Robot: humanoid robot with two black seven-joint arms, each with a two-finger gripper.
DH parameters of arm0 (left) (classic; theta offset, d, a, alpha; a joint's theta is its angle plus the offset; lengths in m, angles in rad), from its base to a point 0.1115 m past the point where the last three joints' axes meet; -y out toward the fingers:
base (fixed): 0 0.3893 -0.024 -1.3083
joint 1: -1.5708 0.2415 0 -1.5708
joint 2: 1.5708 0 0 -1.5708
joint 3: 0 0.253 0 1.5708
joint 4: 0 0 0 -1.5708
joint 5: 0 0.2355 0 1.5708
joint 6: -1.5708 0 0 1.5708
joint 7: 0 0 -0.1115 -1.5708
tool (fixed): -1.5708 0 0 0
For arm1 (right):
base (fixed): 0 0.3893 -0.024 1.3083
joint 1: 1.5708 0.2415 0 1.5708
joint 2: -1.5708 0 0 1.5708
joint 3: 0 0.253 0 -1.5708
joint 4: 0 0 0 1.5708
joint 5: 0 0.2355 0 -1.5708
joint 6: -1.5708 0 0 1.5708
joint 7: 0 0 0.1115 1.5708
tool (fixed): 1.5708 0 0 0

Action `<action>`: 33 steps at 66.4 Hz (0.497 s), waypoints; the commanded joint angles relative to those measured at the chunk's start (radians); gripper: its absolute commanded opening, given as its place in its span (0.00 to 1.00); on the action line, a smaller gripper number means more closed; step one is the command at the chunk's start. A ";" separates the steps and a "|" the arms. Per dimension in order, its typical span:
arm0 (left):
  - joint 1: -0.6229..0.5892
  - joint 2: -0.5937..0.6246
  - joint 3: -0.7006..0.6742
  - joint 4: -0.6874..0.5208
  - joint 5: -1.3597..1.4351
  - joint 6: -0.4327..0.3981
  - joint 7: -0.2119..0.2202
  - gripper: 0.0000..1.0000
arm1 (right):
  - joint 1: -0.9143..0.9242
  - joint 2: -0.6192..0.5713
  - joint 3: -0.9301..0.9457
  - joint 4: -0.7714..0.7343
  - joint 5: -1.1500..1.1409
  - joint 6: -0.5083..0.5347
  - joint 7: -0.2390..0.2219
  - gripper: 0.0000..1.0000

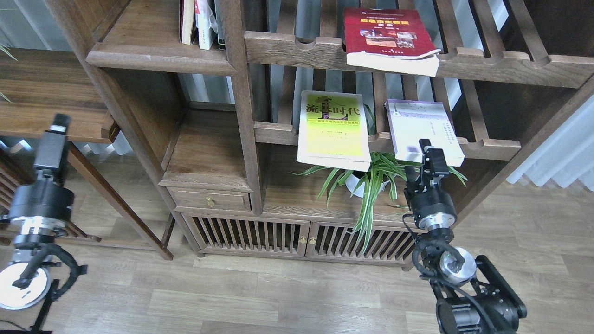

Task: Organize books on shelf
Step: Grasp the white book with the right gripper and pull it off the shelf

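A: Just in front of the lavender book, your right gripper is too dark to read; the left gripper too.

B: Behind, the slatted rack carries it overhanging. Floppy paperback, probably light: pinch that front edge.

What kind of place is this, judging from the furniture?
Probably a study or living room in a home or office: a dark wooden bookcase with slatted racks holding books, a potted spider plant on its lower board, and a wood-plank floor.
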 commanded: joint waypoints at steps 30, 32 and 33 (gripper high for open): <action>0.000 0.020 -0.024 0.001 -0.008 0.000 0.000 1.00 | 0.044 0.000 0.060 -0.042 0.005 -0.058 0.000 0.67; 0.000 0.020 -0.027 0.001 -0.008 0.000 0.000 1.00 | 0.047 0.000 0.060 -0.044 0.005 -0.058 0.000 0.65; 0.000 0.020 -0.028 -0.001 -0.008 0.000 0.000 1.00 | 0.050 0.000 0.060 -0.045 0.005 -0.059 0.000 0.64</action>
